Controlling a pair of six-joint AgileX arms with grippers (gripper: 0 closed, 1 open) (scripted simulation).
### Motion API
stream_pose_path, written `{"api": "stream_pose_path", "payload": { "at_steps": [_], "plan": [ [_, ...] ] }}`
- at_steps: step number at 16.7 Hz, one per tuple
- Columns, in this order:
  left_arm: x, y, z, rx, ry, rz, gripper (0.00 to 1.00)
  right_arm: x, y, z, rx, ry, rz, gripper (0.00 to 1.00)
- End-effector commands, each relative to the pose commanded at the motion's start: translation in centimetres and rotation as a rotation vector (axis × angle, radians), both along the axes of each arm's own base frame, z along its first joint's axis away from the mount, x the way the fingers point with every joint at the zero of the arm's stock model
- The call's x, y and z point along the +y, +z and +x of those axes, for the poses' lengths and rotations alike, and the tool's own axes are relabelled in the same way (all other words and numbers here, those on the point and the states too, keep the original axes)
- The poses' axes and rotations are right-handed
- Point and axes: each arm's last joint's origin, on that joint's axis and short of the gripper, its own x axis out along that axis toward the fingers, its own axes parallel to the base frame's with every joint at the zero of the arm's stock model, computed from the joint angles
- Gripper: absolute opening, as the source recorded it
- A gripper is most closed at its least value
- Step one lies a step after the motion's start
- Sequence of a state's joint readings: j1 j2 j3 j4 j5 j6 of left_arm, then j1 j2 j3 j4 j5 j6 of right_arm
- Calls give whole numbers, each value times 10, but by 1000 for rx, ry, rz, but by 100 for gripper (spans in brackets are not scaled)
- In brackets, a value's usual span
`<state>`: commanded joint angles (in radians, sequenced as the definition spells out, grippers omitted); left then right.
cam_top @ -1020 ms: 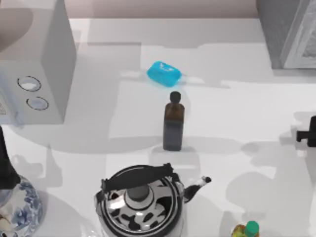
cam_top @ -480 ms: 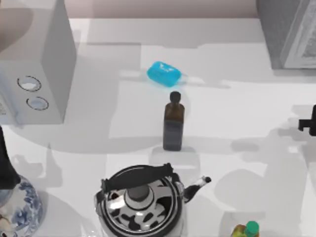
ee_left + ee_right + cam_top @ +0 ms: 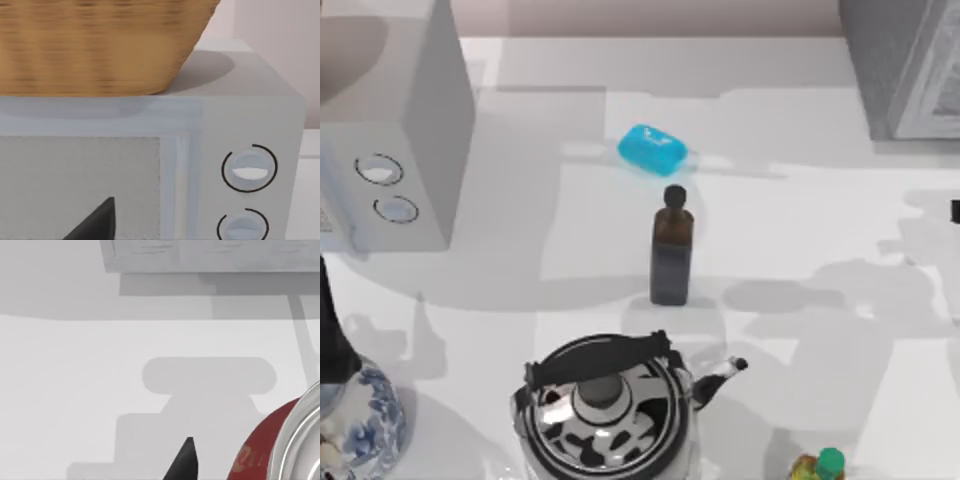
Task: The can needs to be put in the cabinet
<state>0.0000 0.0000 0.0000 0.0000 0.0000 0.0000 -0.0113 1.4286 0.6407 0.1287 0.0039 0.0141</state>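
At the top view's upper left you have the light grey box with two round dials; the left wrist view faces its front, with a woven tan basket resting on its top. A dark fingertip of the left gripper pokes into that view's lower edge, and you cannot tell whether that gripper is wide or narrow. In the top view's lower left corner sits a blue-and-white patterned vase. Toward the middle, a bright blue rounded soap-like block lies above the upright dark brown bottle, and below the bottle stands a black-and-white patterned kettle. At the bottom right is the tiny yellow bottle with green cap. The tall grey cabinet with its pale grooved door fills the upper right corner.

In the right wrist view, the red can with a silver rim sits at the lower right, beside a dark fingertip; whether the right gripper grips it, you cannot tell. The cabinet's base runs along that view's top.
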Motion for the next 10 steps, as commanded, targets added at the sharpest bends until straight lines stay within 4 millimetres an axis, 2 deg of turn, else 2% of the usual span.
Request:
{"api": "stream_pose_path", "payload": {
  "at_steps": [5, 10],
  "plan": [
    [0, 0, 0, 0, 0, 0, 100, 0, 56, -9, -57, 1, 0, 0],
    [0, 0, 0, 0, 0, 0, 100, 0, 59, -9, -61, 1, 1, 0]
  ]
}}
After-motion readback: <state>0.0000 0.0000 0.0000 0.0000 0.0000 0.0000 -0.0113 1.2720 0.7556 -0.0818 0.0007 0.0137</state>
